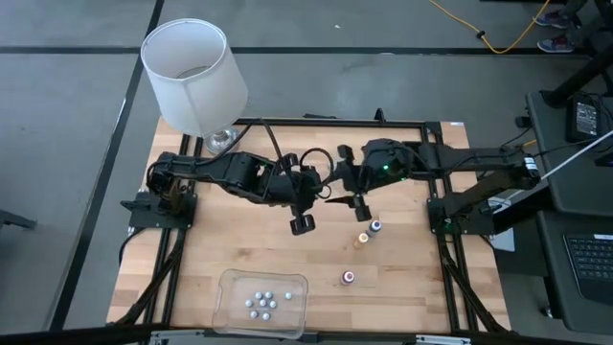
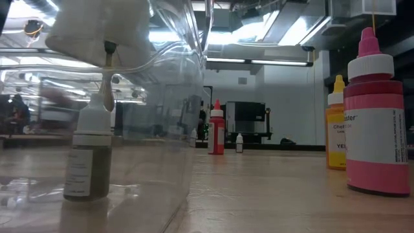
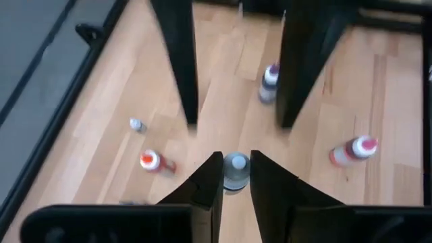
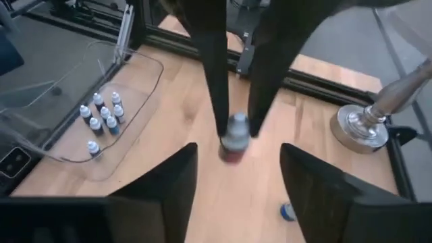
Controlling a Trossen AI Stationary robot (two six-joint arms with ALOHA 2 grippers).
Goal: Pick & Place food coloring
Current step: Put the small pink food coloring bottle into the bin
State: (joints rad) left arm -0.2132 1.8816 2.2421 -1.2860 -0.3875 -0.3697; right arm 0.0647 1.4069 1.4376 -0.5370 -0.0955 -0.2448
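Observation:
My left gripper (image 1: 326, 198) is over the middle of the table, shut on a tiny food coloring bottle (image 4: 235, 138) with a pale cap. My right gripper (image 4: 236, 196) faces it from the table's right side, open. Its fingers (image 3: 179, 67) stand wide on either side of the bottle, apart from it. Three more small bottles (image 1: 375, 227) (image 1: 363, 239) (image 1: 349, 278) stand on the wood right of centre. Several others (image 1: 263, 302) lie in a clear tray (image 1: 230, 283) at the near edge. My left gripper pinches the bottle between its two fingertips (image 3: 206, 185), on the sides of its upper part just below the cap (image 3: 236, 164). The fingers slant down from the table's left side. The bottle is lifted clear of the table, cap toward the wrist.
A lamp with a white shade (image 1: 194, 72) stands at the far left corner on its metal base (image 4: 363, 126). In the low view, large pink (image 2: 377, 123), yellow (image 2: 336, 133) and red (image 2: 217, 133) bottles stand on the wood. Black frame rails (image 1: 287, 123) edge the table.

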